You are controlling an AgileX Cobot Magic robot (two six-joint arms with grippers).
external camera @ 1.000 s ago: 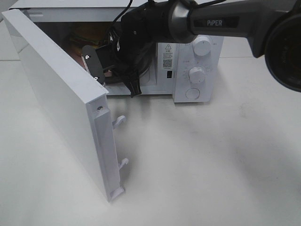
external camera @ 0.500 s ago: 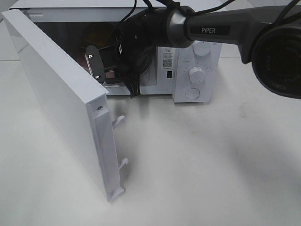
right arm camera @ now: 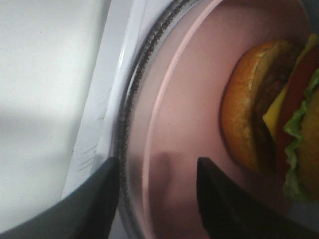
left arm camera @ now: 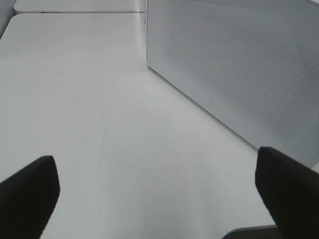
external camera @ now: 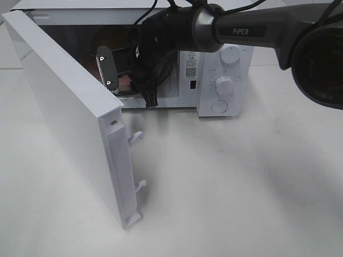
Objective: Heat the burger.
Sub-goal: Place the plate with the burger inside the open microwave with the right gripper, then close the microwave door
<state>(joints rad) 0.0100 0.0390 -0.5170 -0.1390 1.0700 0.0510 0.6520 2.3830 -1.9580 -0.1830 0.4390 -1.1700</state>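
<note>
Burger (right arm camera: 264,109) on a pink plate (right arm camera: 199,89), which sits on the glass turntable (right arm camera: 130,114) inside the white microwave (external camera: 220,69). The microwave door (external camera: 59,107) stands swung open over the worktop (left arm camera: 75,99). The right arm reaches into the cavity. The right claw (right arm camera: 157,167) has its fingers parted, with the rims of the plate and turntable between them; contact with either cannot be told. It stands apart from the burger. The left claw (left arm camera: 155,162) is spread wide and empty above the bare worktop, beside a white perforated panel (left arm camera: 239,64).
</note>
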